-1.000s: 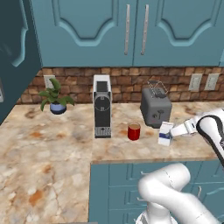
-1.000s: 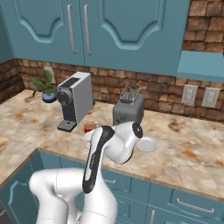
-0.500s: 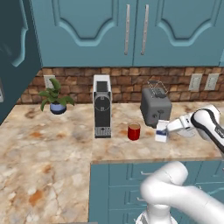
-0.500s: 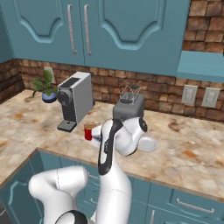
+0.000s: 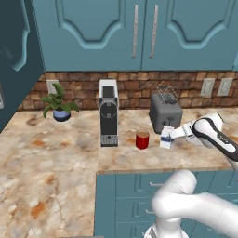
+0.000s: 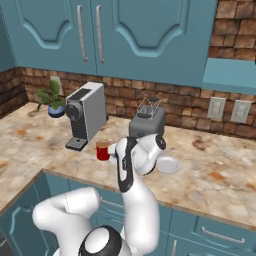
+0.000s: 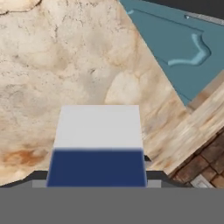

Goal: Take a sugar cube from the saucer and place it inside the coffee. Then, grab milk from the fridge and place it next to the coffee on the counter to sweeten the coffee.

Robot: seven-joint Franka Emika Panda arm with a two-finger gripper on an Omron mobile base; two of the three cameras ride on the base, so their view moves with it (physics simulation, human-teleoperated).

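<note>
Left base view puts the milk (image 5: 167,137) just right of the coffee (image 5: 142,140), low over the table (image 5: 69,153), in front of the toaster (image 5: 165,111). Over the last second we see the arm swing the carton leftward, from well right of the cup to just beside it, so we judge the final placing is nearly there and only the set-down and release remain. Whether its base already touches the stone we cannot tell. The carton is small and white with a blue band; in the hand view it (image 7: 98,146) shows a pale upper face and dark blue lower part, held between the jaws, which pinch its sides. The gripper (image 5: 173,135) reaches in from the right. Beyond the arm, the saucer (image 6: 168,164) lies on the table near the toaster.
</note>
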